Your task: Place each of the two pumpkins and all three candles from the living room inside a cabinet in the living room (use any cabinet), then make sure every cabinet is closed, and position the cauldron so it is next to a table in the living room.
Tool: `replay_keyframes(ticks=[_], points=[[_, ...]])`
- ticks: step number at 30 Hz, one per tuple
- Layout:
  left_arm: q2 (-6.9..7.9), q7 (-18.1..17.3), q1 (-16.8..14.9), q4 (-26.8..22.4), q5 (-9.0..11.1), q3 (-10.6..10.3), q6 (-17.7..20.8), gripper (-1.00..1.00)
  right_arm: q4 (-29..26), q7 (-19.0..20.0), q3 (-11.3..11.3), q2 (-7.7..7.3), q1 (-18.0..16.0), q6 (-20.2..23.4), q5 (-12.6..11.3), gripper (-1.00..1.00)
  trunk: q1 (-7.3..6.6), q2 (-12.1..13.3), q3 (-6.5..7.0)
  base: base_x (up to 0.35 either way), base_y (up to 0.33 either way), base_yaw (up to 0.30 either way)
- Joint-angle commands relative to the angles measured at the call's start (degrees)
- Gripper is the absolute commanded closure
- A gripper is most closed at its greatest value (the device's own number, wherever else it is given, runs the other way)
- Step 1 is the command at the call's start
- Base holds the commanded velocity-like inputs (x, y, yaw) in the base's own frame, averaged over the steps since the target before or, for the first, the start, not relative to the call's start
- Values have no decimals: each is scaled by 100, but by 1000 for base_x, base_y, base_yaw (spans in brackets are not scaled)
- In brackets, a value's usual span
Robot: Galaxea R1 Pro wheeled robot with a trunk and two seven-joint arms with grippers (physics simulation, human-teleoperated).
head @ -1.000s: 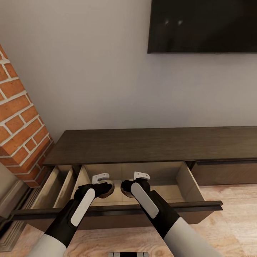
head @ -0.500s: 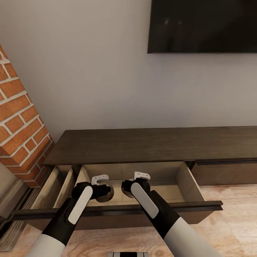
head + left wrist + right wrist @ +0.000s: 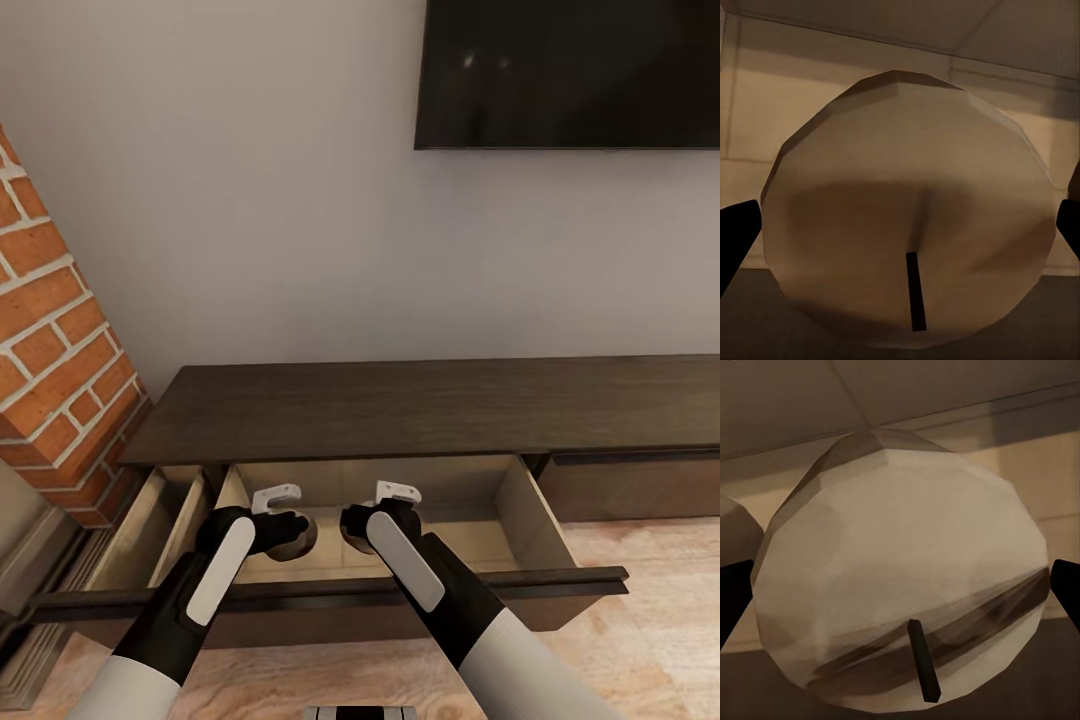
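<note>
A home living room: a flat black wall-mounted television above a long low dark-brown wooden cabinet, red brick fireplace, light wood plank floor.

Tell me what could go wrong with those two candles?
The stubby beige candle between the left fingers is round, so it might roll when dropped into the pale wooden drawer. The second beige candle in the right fingers hangs close beside it; they could bump. Both arms cross the drawer's dark front, so shutting it early might hit them.
</note>
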Motion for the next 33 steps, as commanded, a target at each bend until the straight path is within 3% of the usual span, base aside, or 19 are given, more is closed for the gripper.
replay_keyframes(ticks=[1, 12, 25, 33], points=[[1, 61, -3, -7, 59, -4, 9, 100, -3, -46, 6, 0, -5, 19, -35, 100, -1, -2, -5, 3, 1, 0], [-6, 64, -3, -19, 59, -4, 9, 100, 15, -54, 6, 0, -5, 228, -57, 100, 7, -6, -71, 0, 0, 0], [-6, 65, -3, -30, 59, -8, 5, 100, 11, -55, 6, 0, -5, 222, -57, 100, 30, -18, -271, 0, 0, 0], [-6, 69, -3, -34, 59, -13, 0, 100, 11, -46, 6, 0, -5, 215, -49, 100, 30, -18, -271, 0, 0, 0]])
